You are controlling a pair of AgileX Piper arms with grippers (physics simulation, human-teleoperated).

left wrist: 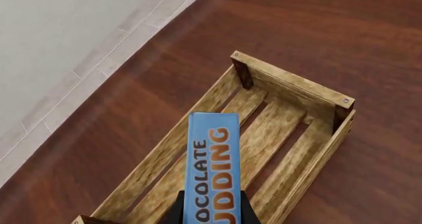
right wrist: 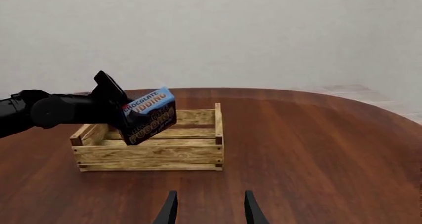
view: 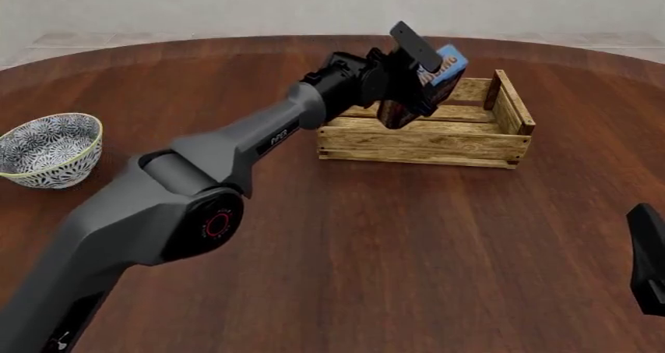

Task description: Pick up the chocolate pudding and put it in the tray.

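While the bowl (view: 50, 149) sits far off at the table's (view: 364, 244) left edge, untouched and no part of this job, the left arm reaches forward and rightward to the tray (view: 421, 139). Its left gripper (view: 416, 76) is clamped on the pudding (view: 437, 71), one finger on each broad face of the carton, which hangs in the air over the tray's left half and clear of the slats. From the left wrist, the carton's long axis runs straight out along the fingers, and below it the tray's long axis runs diagonally, from lower left to upper right, so the carton lies clearly askew to the slats. I judge that the coming move is mostly downward, with the tray floor directly beneath the carton and both side boards standing clear of it.

The carton is tilted, its blue band with white and orange lettering turned up and rightward, the dark brown face below it; its corners look crisp and undented.

Further right, the right gripper (right wrist: 207, 209) idles low and near, well apart from the tray, its fingers spread and holding nothing.
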